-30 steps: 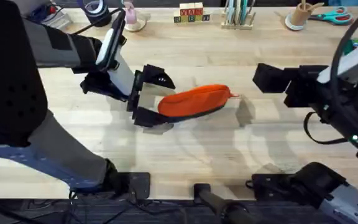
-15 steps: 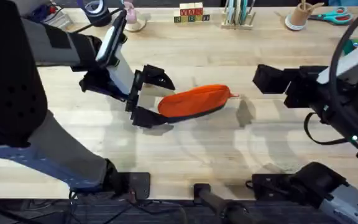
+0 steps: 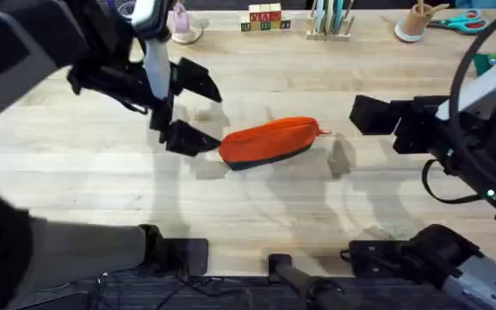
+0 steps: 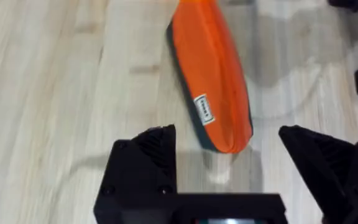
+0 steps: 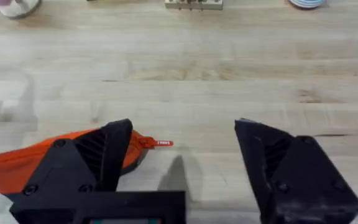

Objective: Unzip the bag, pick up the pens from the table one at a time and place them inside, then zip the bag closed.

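Note:
The orange bag (image 3: 269, 140) with its navy base lies on the table (image 3: 257, 215) near the middle, and its orange pull tab (image 3: 324, 132) sticks out at the right end. My left gripper (image 3: 208, 114) hangs open just left of the bag's left end, raised off the wood. From the left wrist, the bag (image 4: 213, 93) stretches away from my open left gripper (image 4: 227, 135). My right gripper (image 3: 375, 119) is open, to the right of the bag and apart from it. From the right wrist, the pull tab (image 5: 158, 143) shows beyond my open right gripper (image 5: 185, 134). The pens are out of view.
Along the far edge stand letter blocks (image 3: 264, 17), a wooden rack of pale sticks (image 3: 330, 21), a cup (image 3: 415, 22), scissors (image 3: 461, 21) and a pink item (image 3: 182, 24). Bare wood surrounds the bag.
My left arm has lifted and swung back and to the left, so its open fingers no longer flank the bag's left end. The bag and the right arm have stayed put.

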{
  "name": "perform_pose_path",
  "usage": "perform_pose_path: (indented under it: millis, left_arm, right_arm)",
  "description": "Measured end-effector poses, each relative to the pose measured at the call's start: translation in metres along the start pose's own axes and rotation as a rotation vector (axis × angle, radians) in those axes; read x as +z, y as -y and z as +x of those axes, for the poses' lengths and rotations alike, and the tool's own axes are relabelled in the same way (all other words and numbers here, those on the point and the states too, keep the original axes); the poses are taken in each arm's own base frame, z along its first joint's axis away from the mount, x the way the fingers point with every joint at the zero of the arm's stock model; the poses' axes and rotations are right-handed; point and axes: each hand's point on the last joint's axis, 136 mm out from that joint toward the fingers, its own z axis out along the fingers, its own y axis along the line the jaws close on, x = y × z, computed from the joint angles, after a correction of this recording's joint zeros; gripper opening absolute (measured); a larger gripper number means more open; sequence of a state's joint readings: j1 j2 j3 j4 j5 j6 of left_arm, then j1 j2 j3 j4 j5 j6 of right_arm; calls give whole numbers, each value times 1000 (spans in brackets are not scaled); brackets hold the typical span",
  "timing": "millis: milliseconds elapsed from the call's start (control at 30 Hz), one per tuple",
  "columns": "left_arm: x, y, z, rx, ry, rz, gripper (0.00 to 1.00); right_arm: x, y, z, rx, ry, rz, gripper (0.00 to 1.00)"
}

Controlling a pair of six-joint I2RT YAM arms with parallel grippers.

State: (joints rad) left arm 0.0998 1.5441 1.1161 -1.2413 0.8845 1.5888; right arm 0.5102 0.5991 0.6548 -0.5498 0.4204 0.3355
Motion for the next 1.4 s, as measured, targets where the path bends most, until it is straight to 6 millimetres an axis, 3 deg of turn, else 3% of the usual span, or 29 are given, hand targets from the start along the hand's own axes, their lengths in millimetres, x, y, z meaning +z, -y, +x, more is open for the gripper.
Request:
perform_pose_path:
  millis: [300, 600, 900, 1400]
  left_arm:
    - [-35, -18, -13, -251, -132, -170, 995]
    - [-54, -33, 2, -598, -236, -312, 995]
    - [-71, -41, 14, -896, -282, -459, 997]
    - [-73, -39, 20, -1033, -292, -498, 995]
  right_arm:
    - [0, 0, 6, -17, -27, -2, 998]
    - [-3, -26, 20, -254, -80, -170, 998]
    - [-6, -34, 29, -385, -99, -236, 997]
    - [-7, -31, 41, -418, -151, -240, 998]
